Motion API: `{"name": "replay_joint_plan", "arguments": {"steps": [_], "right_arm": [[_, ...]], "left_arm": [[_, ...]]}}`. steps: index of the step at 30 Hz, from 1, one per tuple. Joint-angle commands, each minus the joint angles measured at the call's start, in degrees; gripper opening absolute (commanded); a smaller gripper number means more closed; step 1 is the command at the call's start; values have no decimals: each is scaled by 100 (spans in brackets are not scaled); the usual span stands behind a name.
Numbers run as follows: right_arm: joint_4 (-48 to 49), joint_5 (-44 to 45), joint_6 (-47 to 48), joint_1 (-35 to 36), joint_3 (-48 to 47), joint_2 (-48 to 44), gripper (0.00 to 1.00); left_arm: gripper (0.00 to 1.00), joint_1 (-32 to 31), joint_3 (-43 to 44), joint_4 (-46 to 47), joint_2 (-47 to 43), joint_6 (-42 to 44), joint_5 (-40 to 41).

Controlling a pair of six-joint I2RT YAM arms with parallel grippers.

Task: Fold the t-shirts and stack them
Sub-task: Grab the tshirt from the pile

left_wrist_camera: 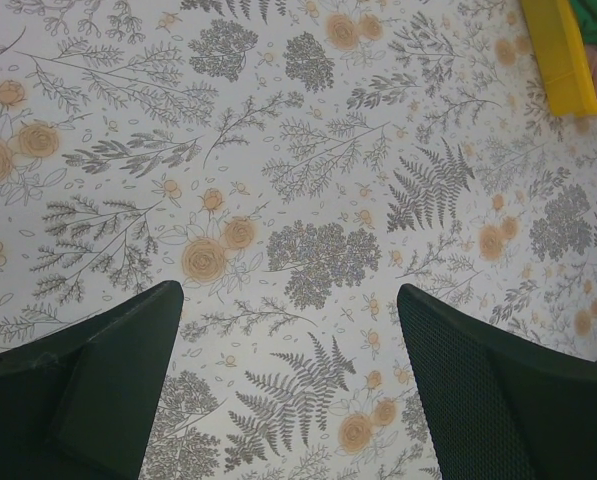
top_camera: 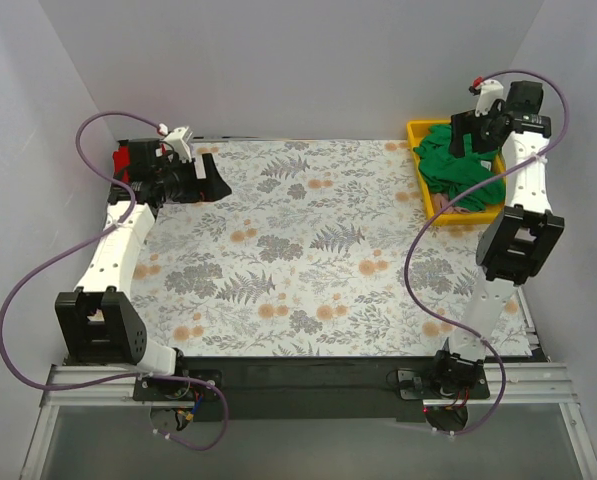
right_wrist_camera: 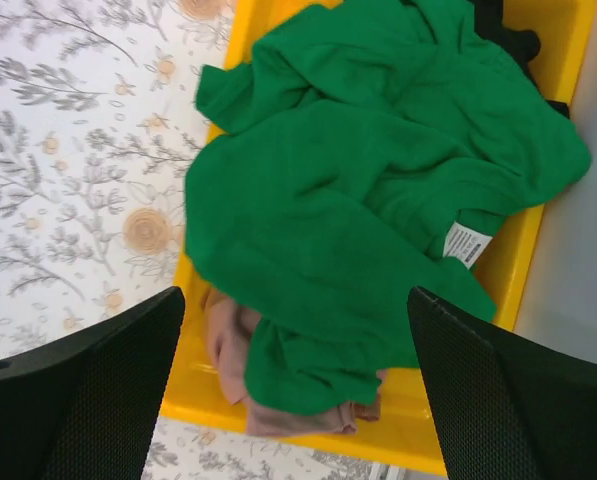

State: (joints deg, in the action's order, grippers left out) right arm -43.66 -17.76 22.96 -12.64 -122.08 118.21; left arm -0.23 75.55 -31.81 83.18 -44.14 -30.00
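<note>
Right wrist view: your right gripper [right_wrist_camera: 296, 300] hangs wide open over the yellow tray [right_wrist_camera: 523, 270].
Straight ahead of its spread jaws you see the bright green t-shirt [right_wrist_camera: 378, 170], crumpled and heaped in the tray, with its white label [right_wrist_camera: 466, 243] just beyond the right-hand finger. A dusty pink t-shirt [right_wrist_camera: 228, 345] peeks out from under the green one, close to the left-hand finger. A scrap of black t-shirt [right_wrist_camera: 513, 40] shows at the tray's far end. Your left gripper [left_wrist_camera: 288, 292] is wide open too, over the floral-print cloth [left_wrist_camera: 308, 150], with the tray well off to its upper right.
</note>
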Motion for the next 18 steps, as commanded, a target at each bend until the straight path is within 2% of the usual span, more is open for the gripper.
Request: {"name": "replay_joint_plan", "arguments": {"steps": [1,7,10,11,13,14,16,17,18], "right_arm": [[-169,236,86,34,-623,675,98],[-81,545,121,34,-712,1511,98],[-46,616,103,34,-668,1722,91],[-46,642,103,34,-668,1749,79],[-29,695,95,34,-668,1705,62],[-29,704,112,34,-668,1662,41],[-20,712,112,34,-633,1433,18],[-2,712,86,34,-624,1215,2],[6,721,68,34,-615,1100,1]], "left_arm": [[88,-12,-5,52,84,81,-173],[88,-12,179,0,225,142,-94],[88,-4,329,-62,269,134,-103],[88,-12,364,-79,278,134,-94],[88,-12,495,-184,261,151,-50],[88,-12,548,-237,243,169,-41],[88,-4,618,-299,147,169,-41],[88,-3,645,-308,103,169,-50],[88,-12,663,-334,59,169,-59]]}}
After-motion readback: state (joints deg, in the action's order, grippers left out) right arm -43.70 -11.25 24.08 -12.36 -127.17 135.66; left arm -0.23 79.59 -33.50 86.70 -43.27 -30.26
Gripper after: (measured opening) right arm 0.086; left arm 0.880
